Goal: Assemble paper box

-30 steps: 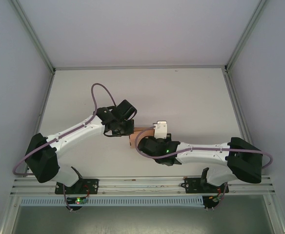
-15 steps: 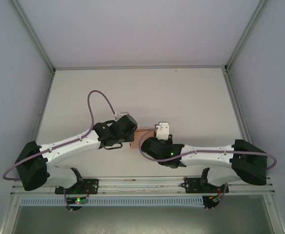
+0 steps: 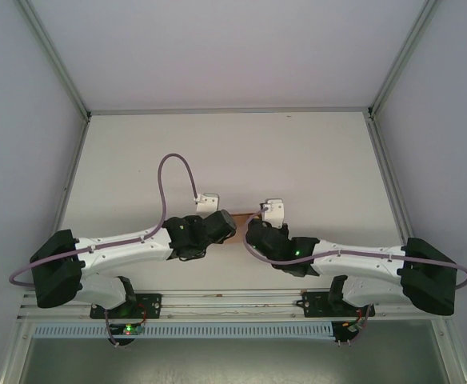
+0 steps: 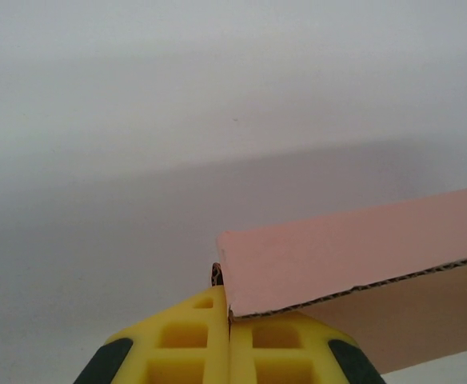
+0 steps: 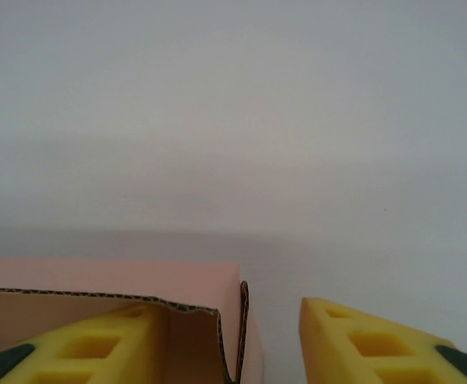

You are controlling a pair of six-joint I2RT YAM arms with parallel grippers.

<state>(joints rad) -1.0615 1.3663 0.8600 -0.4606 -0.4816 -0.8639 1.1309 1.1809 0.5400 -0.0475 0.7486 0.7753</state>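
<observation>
left gripper (image 4: 229, 340) is clamping a paper box (image 4: 353, 260) wall, jaws closed; right gripper (image 5: 232, 322) is straddling another, jaws open. walls standing, top likely unclosed.

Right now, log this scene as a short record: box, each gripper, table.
paper box: salmon-pink card, between the two arms' wrists, near the middle of the table
box state: folded up with walls; open edge faces the right wrist camera
left gripper: shut, pinching the edge of one box wall
right gripper: open, one finger inside the box, the other outside, straddling a corner wall
table: pale plain surface
box resting or lifted: cannot tell
</observation>
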